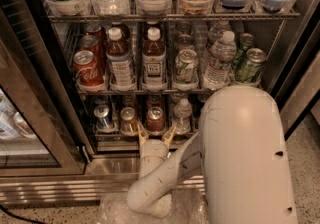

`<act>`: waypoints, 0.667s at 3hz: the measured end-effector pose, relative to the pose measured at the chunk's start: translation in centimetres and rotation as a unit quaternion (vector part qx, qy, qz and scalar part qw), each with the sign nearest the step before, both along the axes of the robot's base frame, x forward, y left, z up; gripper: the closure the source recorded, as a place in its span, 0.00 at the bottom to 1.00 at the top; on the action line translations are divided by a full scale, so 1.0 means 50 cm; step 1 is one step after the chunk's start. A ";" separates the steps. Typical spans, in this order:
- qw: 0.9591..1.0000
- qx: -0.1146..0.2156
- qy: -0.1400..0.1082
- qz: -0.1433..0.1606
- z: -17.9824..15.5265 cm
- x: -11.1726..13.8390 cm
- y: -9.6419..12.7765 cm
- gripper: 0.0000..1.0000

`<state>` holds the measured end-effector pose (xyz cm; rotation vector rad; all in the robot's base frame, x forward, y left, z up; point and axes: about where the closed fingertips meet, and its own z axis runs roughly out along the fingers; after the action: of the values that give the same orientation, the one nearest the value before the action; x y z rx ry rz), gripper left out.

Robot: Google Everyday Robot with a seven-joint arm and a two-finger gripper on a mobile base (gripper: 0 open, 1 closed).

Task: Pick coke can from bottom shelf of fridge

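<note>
The fridge point(115, 165) stands open in front of me. On its bottom shelf point(107, 136) several small drinks stand in lanes. The coke can point(155, 118) is dark red with a silver top, in the middle lane. A gold-brown can point(128, 119) stands left of it, then a blue can point(103, 117); a small water bottle point(182, 115) stands to its right. My gripper point(155, 135) is open at the shelf's front edge, directly before the coke can. One finger is on either side of the can's lane and neither touches it. My white arm point(240, 158) hides the shelf's right part.
The shelf above holds bright red cola cans point(89, 70), brown bottles point(153, 60), green cans point(185, 67) and water bottles point(219, 60). The glass door point(35, 118) stands open at left. The fridge's right frame point(295, 53) is close to my arm. Plastic wrap point(115, 208) lies on the floor.
</note>
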<state>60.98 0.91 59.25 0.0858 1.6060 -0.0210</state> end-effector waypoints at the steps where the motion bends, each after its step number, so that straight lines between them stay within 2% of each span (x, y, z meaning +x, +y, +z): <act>1: 1.000 -0.001 -0.005 -0.006 0.001 0.008 -0.011 0.23; 2: 1.000 -0.002 -0.011 -0.010 0.004 0.019 -0.019 0.24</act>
<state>61.91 -0.06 59.46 0.0984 1.5836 -0.0397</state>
